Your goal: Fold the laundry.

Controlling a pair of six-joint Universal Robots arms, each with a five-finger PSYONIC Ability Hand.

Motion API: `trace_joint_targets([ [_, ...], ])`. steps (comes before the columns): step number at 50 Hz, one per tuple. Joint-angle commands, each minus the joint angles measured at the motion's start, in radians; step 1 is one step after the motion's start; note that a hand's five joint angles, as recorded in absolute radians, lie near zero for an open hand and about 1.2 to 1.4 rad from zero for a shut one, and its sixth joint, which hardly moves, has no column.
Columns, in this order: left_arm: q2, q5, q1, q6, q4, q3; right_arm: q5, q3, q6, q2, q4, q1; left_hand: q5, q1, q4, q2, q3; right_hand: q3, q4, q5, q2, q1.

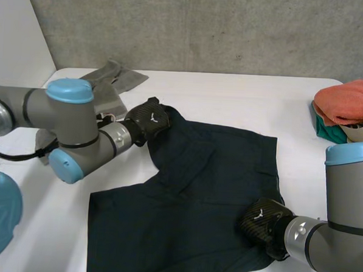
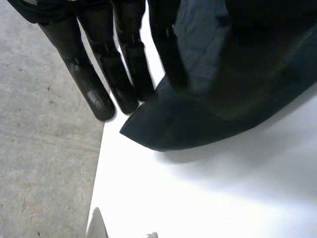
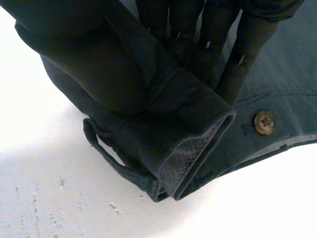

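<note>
Pinching lifted far corner of dark navy cotton shorts (image 1: 197, 191) with left hand (image 1: 151, 119), fingers straight, side by side; clamping right hand (image 1: 261, 220) fingers on folded waistband beside brown button (image 3: 263, 122); lying spread mid white table (image 1: 232, 102).

Left arm (image 1: 67, 115) is covering part of the grey garment (image 1: 120, 78), the dark shorts (image 1: 191, 191) are running off the bottom edge, orange towel (image 1: 351, 99) is getting cropped.
</note>
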Motion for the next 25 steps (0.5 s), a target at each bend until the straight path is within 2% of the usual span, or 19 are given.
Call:
trace_joint_targets([
  [1, 0.020, 0.210, -0.037, -0.176, 0.077, 0.012, 0.002, -0.009, 0.018, 0.002, -0.005, 0.000, -0.584, -0.523, -0.593, -0.569, -0.573, 0.204, 0.197, 0.198, 0.203, 0.240],
  [5, -0.032, 0.236, -0.076, -0.274, 0.026, 0.109, -0.001, -0.007, 0.019, 0.001, -0.006, -0.001, -0.593, -0.532, -0.602, -0.579, -0.582, 0.204, 0.197, 0.198, 0.203, 0.240],
  [8, -0.101, 0.245, -0.103, -0.279, -0.058, 0.204, -0.001, -0.009, 0.019, 0.001, -0.011, -0.003, -0.520, -0.459, -0.528, -0.505, -0.509, 0.204, 0.197, 0.198, 0.203, 0.240],
  [10, -0.132, 0.250, -0.105, -0.257, -0.105, 0.248, -0.001, -0.009, 0.019, 0.002, -0.011, -0.004, -0.476, -0.415, -0.485, -0.461, -0.465, 0.204, 0.197, 0.198, 0.203, 0.240],
  [15, -0.221, 0.267, -0.105, -0.113, -0.234, 0.351, -0.002, -0.007, 0.016, 0.008, -0.017, -0.008, -0.411, -0.350, -0.420, -0.397, -0.400, 0.204, 0.197, 0.198, 0.203, 0.240],
  [19, -0.264, 0.270, -0.100, -0.053, -0.277, 0.394, -0.002, -0.007, 0.014, 0.008, -0.023, -0.008, -0.393, -0.333, -0.402, -0.379, -0.383, 0.204, 0.197, 0.198, 0.203, 0.240],
  [25, -0.279, 0.276, -0.102, -0.056, -0.273, 0.411, -0.002, -0.007, 0.014, 0.010, -0.026, -0.011, -0.308, -0.248, -0.317, -0.294, -0.298, 0.204, 0.197, 0.198, 0.203, 0.240],
])
